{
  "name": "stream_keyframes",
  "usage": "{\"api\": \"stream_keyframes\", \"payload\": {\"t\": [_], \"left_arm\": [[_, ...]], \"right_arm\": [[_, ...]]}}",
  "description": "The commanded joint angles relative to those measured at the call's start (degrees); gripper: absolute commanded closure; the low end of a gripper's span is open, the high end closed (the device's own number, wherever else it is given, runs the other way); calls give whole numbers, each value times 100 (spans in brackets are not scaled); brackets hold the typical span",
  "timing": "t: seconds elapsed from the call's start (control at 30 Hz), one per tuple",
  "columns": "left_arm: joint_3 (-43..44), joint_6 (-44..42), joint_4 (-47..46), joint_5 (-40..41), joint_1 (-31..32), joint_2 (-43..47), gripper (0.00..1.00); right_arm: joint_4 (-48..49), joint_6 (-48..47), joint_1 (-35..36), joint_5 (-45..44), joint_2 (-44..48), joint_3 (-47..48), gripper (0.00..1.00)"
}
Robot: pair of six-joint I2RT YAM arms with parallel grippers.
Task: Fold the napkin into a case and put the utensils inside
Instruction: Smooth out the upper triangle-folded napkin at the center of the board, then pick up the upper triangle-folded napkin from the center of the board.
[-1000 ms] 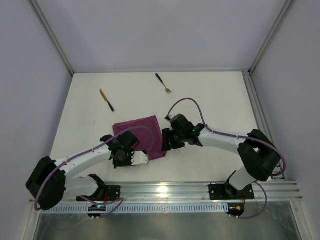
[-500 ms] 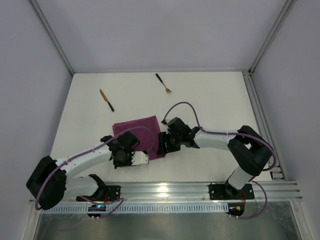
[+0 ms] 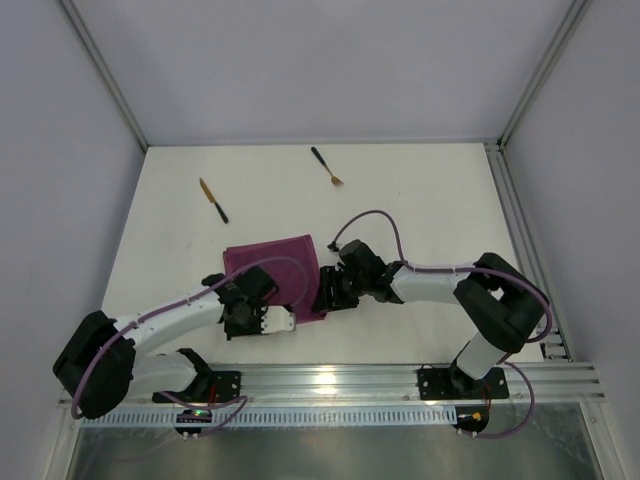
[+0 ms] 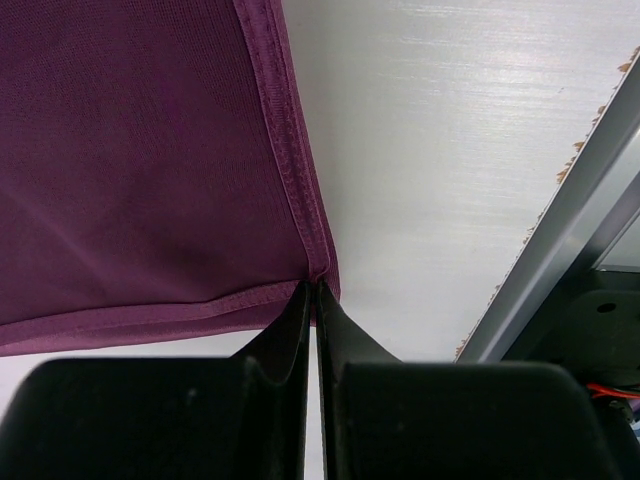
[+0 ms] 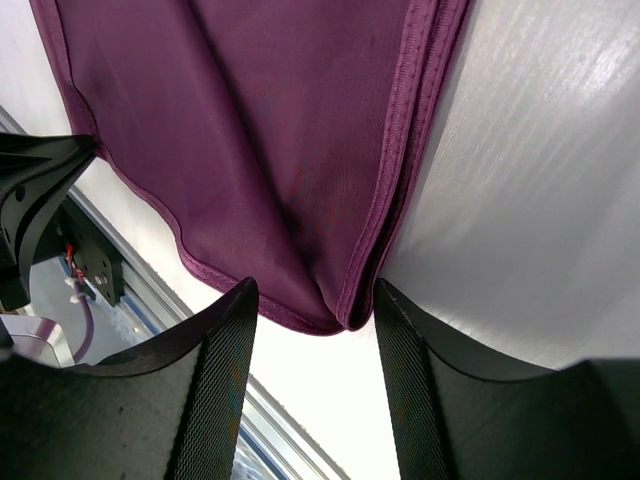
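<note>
The magenta napkin (image 3: 272, 262) lies flat in the middle of the table, partly under both wrists. My left gripper (image 3: 284, 320) is at its near edge; in the left wrist view my left gripper (image 4: 314, 290) is shut on the napkin's (image 4: 140, 150) hemmed corner. My right gripper (image 3: 324, 292) is at the napkin's right near corner. In the right wrist view my right gripper (image 5: 315, 290) is open, its jaws either side of a folded corner of the napkin (image 5: 280, 130). The knife (image 3: 213, 200) lies at the far left and the fork (image 3: 326, 167) at the far middle, both apart from the cloth.
A metal rail (image 3: 330, 380) runs along the near edge and shows in the left wrist view (image 4: 570, 230). Another rail (image 3: 512, 210) runs along the right side. White walls enclose the back and both sides.
My right gripper has moved left and nearer, onto the napkin's right near corner. The napkin has shifted slightly left. The left arm has barely moved.
</note>
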State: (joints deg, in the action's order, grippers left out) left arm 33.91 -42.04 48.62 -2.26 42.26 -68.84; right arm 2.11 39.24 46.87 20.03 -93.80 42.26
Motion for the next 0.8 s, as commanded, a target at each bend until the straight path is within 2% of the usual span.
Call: {"api": "stream_keyframes", "payload": {"t": [0.0,0.03,0.1,0.13,0.23,0.33,0.4,0.53,0.77], "left_arm": [[-42,-41,-37,59,1,63,100],[-51,-41,-19,77,2,81,100],[-34,-50,42,121,-16,204,92],[-34,-58,68,138,-7,265,82],[89,-59,296,130,-16,546,64],[291,-76,734,24,-16,854,55],[624,-102,1025,-159,-7,994,52],[766,-111,1045,-327,1,1048,48],[125,-374,192,163,142,1092,39]], "right_arm": [[-492,355,50,-359,-104,-367,46],[-475,365,50,-377,-77,-376,47],[-492,365,50,-465,10,-350,49],[-562,347,50,-483,28,-333,49],[-659,286,50,-465,2,-218,50],[-738,242,41,-483,19,-157,50],[-791,198,50,-509,37,-87,49],[-870,145,41,-527,37,19,50],[-1011,75,41,-641,90,116,50]]}}
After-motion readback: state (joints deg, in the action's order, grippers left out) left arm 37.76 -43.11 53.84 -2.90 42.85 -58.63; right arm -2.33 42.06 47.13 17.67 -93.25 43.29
